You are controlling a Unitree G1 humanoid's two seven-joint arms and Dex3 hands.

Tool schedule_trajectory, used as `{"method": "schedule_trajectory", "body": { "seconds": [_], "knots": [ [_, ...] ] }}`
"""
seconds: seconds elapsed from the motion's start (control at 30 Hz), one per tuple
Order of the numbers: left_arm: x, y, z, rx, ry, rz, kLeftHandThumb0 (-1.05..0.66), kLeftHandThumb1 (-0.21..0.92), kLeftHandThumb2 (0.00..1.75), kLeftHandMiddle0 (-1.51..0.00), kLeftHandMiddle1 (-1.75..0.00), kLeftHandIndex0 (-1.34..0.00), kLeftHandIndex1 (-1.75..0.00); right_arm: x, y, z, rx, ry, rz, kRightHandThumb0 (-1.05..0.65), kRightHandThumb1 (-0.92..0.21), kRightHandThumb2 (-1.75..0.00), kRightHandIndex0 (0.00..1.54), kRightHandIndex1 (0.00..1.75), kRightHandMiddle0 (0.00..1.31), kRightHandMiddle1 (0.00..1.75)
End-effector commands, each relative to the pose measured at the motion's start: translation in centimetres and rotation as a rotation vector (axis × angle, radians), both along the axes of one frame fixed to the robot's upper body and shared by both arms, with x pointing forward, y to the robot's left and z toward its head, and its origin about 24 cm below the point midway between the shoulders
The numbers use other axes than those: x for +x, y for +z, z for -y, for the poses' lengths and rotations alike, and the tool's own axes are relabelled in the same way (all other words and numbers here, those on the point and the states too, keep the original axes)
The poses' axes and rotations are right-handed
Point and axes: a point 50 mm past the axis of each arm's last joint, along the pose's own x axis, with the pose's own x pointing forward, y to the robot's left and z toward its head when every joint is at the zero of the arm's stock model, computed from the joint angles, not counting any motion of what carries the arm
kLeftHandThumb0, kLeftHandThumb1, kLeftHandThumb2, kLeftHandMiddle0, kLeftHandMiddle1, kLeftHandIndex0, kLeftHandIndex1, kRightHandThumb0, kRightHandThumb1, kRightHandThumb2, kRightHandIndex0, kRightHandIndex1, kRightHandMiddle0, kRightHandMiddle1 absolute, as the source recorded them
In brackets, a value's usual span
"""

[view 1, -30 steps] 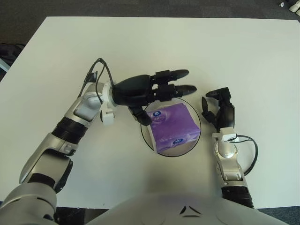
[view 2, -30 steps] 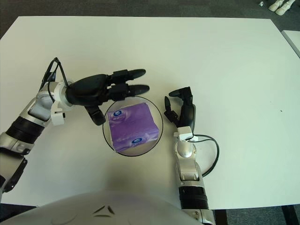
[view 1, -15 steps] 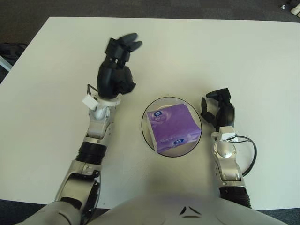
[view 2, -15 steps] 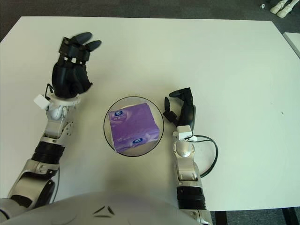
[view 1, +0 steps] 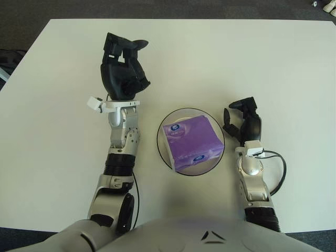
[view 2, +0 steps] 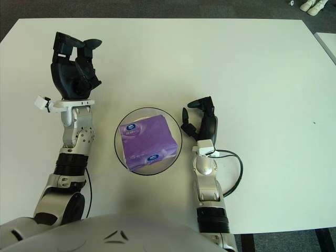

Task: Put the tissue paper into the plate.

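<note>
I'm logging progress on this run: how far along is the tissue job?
Done: the purple tissue pack lies inside the plate. In hand: nothing; the left hand is raised, apart from the plate on its left, and the right hand shows beside the plate's right rim, both empty. Left: nothing visible.

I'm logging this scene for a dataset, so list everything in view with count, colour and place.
Soft purple tissue paper pack: one, purple with small blue-and-white labels, lying inside the plate.
Round clear plate with a dark rim: one, near the table's front centre, between the two arms.
Flat white table: one, white, filling most of the view.
Left hand: one, black, raised left of the plate, holding nothing.
Right hand: one, black, fingers relaxed, just right of the plate.
</note>
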Motion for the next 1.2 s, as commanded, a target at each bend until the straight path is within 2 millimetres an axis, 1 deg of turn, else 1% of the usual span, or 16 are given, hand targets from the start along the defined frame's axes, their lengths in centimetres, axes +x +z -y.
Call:
{"method": "schedule_trajectory", "body": {
  "seconds": [0.0,0.1,0.17,0.33,0.5,0.6,0.77,1.0,1.17],
  "knots": [
    [0.4,-1.0,-0.6,-0.015,0.052,-0.047,-0.60,0.08,1.61,-1.45,-1.75,-0.82,-1.75,-0.6,-1.7,0.4,0.007,-0.014,-0.095,-0.38,-0.72,-0.81,0.61,1.16,0.31,1.75],
    [0.7,-1.8,-0.5,-0.015,0.075,-0.075,-0.61,0.06,1.64,-1.47,-1.75,-0.84,-1.75,-0.6,-1.7,0.5,0.012,-0.015,-0.102,-0.38,-0.72,-0.81,0.61,1.16,0.31,1.75],
    [0.8,-2.7,-0.6,-0.015,0.092,-0.110,-0.62,0.05,1.65,-1.48,-1.75,-0.85,-1.75,-0.6,-1.7,0.5,0.014,-0.017,-0.105,-0.38,-0.72,-0.81,0.61,1.16,0.31,1.75],
    [0.8,-4.2,-0.9,-0.017,0.124,-0.174,-0.62,0.04,1.66,-1.48,-1.75,-0.86,-1.75,-0.7,-1.7,0.5,0.017,-0.016,-0.103,-0.37,-0.73,-0.79,0.61,1.15,0.30,1.75],
    [0.9,-5.1,-1.0,-0.016,0.135,-0.234,-0.62,0.04,1.67,-1.49,-1.75,-0.86,-1.75,-0.7,-1.6,0.6,0.020,-0.010,-0.103,-0.37,-0.74,-0.78,0.62,1.15,0.30,1.75],
    [0.8,-5.7,-0.9,-0.026,0.134,-0.284,-0.63,0.03,1.68,-1.48,-1.75,-0.87,-1.75,-0.7,-1.6,0.6,0.023,-0.007,-0.107,-0.37,-0.77,-0.74,0.61,1.16,0.28,1.75],
    [0.0,-6.5,-0.6,-0.045,0.133,-0.368,-0.63,0.02,1.68,-1.46,-1.75,-0.87,-1.75,-0.8,-1.6,0.7,0.025,-0.010,-0.096,-0.37,-0.78,-0.73,0.61,1.17,0.28,1.75],
    [-0.3,-6.9,-0.6,-0.020,0.125,-0.435,-0.62,0.04,1.67,-1.40,-1.75,-0.86,-1.75,-0.8,-1.6,0.5,0.024,-0.017,-0.086,-0.38,-0.72,-0.81,0.63,1.16,0.31,1.75],
    [-0.6,-7.8,-0.6,0.042,0.102,-0.472,-0.61,0.04,1.66,-1.40,-1.75,-0.85,-1.75,-0.8,-1.5,0.5,0.017,-0.021,-0.084,-0.38,-0.69,-0.84,0.63,1.15,0.33,1.75]
  ]
}}
